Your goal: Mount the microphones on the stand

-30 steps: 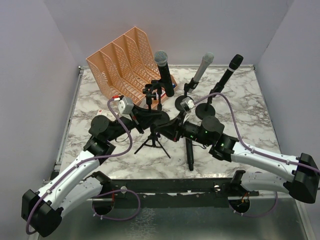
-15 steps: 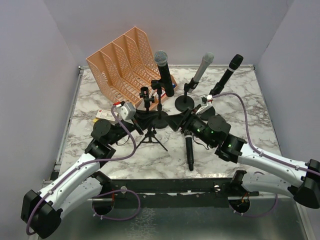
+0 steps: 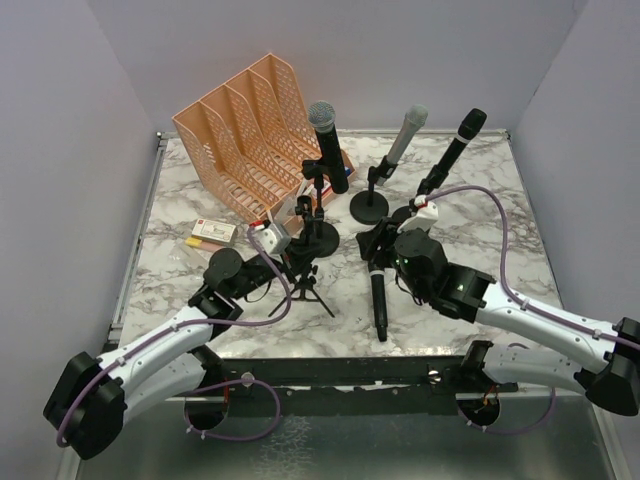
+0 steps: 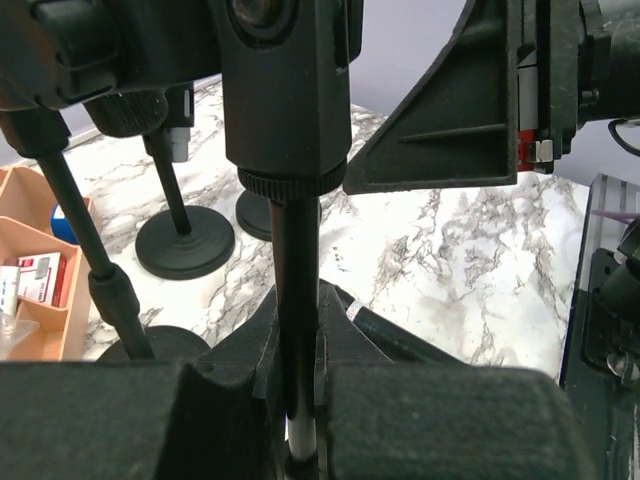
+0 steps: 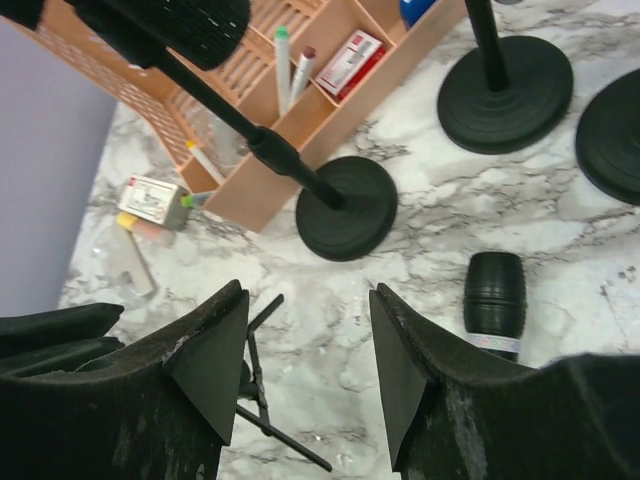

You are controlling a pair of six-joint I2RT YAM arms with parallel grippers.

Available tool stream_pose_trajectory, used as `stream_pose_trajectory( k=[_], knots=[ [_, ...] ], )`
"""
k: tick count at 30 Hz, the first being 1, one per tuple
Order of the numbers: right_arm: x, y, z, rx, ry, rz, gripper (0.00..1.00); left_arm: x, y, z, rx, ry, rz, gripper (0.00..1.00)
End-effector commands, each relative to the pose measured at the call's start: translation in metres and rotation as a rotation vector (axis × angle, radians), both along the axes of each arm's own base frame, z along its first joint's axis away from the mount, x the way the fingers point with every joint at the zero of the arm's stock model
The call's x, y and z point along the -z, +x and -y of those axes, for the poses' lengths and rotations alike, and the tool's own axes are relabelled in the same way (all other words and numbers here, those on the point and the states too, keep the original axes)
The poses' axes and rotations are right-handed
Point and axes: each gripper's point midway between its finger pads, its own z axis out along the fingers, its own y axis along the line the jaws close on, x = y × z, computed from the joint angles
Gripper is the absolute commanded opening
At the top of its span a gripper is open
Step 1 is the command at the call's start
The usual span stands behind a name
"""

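Fingers (image 4: 245,372) of the left tool (image 4: 296,385) grip the stand pole (image 4: 293,260); the right tool (image 5: 308,315) hangs open, empty.

three microphones (image 3: 328,135) mounted, tilted; fourth microphone (image 3: 379,303) flat

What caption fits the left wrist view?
Left gripper shut on a stand pole; round base on marble table behind.
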Motion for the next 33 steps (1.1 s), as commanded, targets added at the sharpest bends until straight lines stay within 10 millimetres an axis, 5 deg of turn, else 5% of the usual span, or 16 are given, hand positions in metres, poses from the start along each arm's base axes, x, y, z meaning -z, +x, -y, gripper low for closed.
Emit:
stream_pose_trajectory(
  k=[1, 12, 19, 24, 33],
  knots=[
    [0.015, 0.002, 0.018, 0.071, -0.094, -0.047, 0.56, -0.018, 0.003, 0.003, -0.037, -0.07, 0.117, 0.0],
    [0.047, 0.003, 0.025, 0.091, -0.157, -0.127, 0.57, 0.013, 0.001, 0.009, -0.074, -0.091, 0.141, 0.01],
    [0.074, 0.0, 0.026, 0.059, -0.238, -0.197, 0.68, 0.034, -0.008, -0.005, -0.1, -0.11, 0.046, 0.35],
    [0.096, -0.004, 0.033, 0.076, -0.298, -0.27, 0.71, 0.031, -0.006, -0.017, -0.163, -0.107, -0.05, 0.58],
    [0.149, -0.019, 0.04, 0.059, -0.395, -0.472, 0.72, 0.01, -0.008, -0.059, -0.327, -0.196, -0.119, 0.72]
  ],
)
